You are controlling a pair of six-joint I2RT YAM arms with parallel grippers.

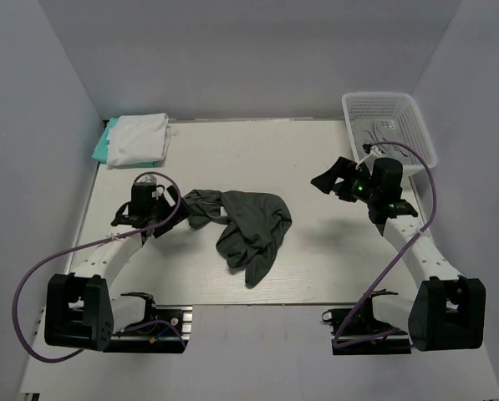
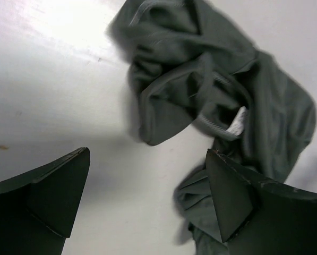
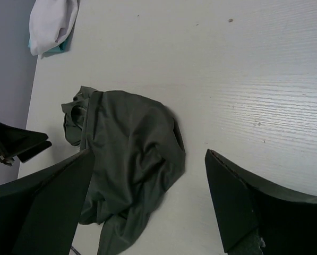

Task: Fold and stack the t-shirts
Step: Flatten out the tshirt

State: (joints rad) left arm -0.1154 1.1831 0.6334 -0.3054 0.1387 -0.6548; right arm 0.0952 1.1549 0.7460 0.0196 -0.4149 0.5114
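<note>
Charcoal shirt (image 1: 249,225) lies crumpled mid-counter (image 1: 316,259), nearer the front edge, while a white shirt (image 1: 139,138) sits folded on a teal shirt (image 1: 101,149) in the far left corner. Your left gripper (image 2: 147,153) hovers at the crumpled shirt's left end, jaws spread and gripping nothing. Your right gripper (image 3: 147,153), likewise spread and empty, hangs above the counter near the basket (image 1: 399,109) in the far right corner.

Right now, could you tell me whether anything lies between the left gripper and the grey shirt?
Nothing visible does: the left gripper hangs open right at the edge of the grey shirt, over bare table.
</note>
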